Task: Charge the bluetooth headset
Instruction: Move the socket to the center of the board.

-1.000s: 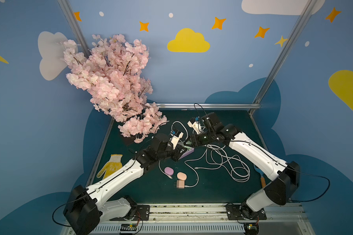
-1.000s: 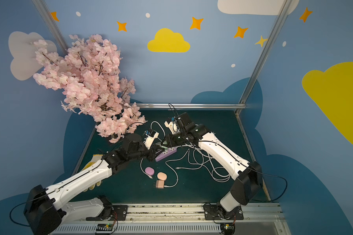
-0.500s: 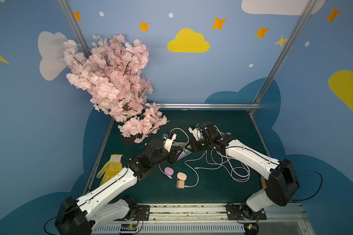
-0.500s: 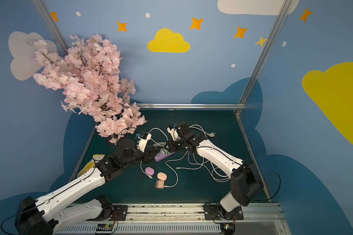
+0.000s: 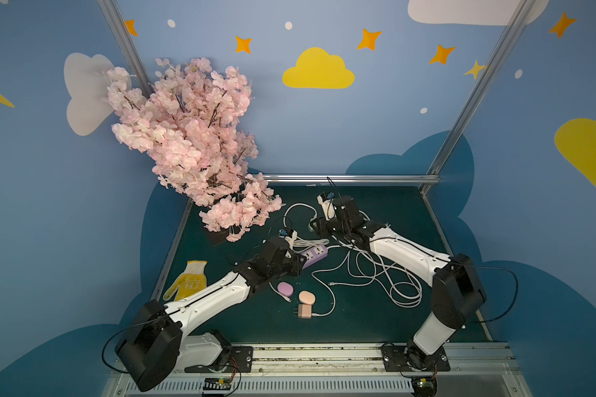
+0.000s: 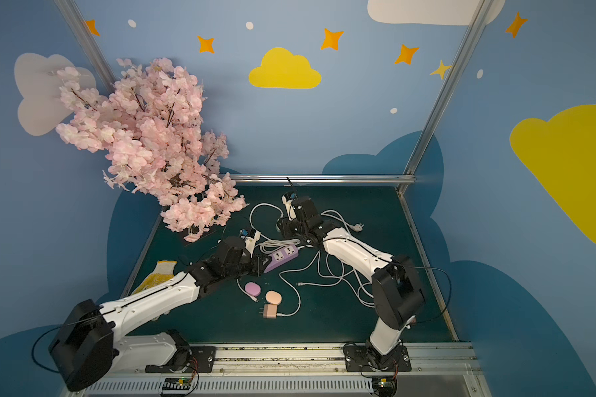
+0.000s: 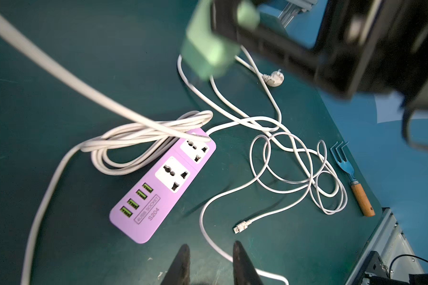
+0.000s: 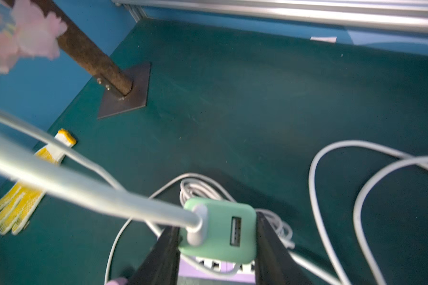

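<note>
Since half a second ago the right gripper (image 8: 216, 237) has been lifting away from the lilac plastic power strip (image 7: 163, 187) toward the far edge of the tabletop (image 5: 375, 323). The left gripper (image 7: 210, 261) has been easing back toward the near edge.

The right gripper is pinching a mint-green square plastic charger block (image 8: 223, 229) by its two flat sides, and a white cable (image 8: 104, 195) is trailing from the block's face. The left gripper's jaws are standing slightly apart with nothing between them, hovering just short of the strip's USB end.

What I am taking for the headset, a small lilac oval case (image 5: 285, 288), is lying between the strip and the near edge, beside a peach oval one (image 5: 306, 296). I cannot tell which of the two is meant. Either is looking light, hard and smooth-shelled, so it is probably going to slip under a shallow pinch. Gripping low across the narrow flanks seems safest.

The charger block is looking rigid and light. Its springy cable is likely tugging it sideways, so the side grip needs keeping square.
</note>
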`<state>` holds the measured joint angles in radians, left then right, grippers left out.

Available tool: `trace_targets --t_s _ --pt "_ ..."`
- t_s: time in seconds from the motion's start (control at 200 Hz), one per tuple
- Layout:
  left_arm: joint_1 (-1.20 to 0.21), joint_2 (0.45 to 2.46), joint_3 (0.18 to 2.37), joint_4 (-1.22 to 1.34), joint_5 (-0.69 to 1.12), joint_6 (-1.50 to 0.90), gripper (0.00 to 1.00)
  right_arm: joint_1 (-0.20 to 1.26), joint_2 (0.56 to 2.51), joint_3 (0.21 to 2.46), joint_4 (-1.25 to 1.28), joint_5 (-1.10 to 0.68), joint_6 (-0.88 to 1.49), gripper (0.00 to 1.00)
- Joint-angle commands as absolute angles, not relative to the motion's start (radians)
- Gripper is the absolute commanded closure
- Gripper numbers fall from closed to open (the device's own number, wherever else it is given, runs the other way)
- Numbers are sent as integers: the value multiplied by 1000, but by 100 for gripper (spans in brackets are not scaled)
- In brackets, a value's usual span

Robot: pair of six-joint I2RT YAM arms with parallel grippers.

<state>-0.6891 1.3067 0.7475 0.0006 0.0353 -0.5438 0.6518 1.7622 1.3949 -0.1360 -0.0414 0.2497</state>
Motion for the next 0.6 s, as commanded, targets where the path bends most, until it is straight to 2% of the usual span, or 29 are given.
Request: trace_targets --t_s 0.0,0.15,0.235,0.476,0.596 --pt "-684 1385 811 70 100 -569 72 581 1875 1595 -130 -72 258 100" --pt "-676 1535 902 24 103 -563 82 553 1975 1804 -171 -117 257 100" --pt "-657 1615 955 -15 106 -564 84 552 1985 1848 -182 -122 253 100" --pt "-559 1811 1079 -12 188 -581 81 551 1909 1739 -149 -139 250 100" --pt "-525 1930 1171 -59 215 -581 88 545 1845 1653 -119 -130 257 100"
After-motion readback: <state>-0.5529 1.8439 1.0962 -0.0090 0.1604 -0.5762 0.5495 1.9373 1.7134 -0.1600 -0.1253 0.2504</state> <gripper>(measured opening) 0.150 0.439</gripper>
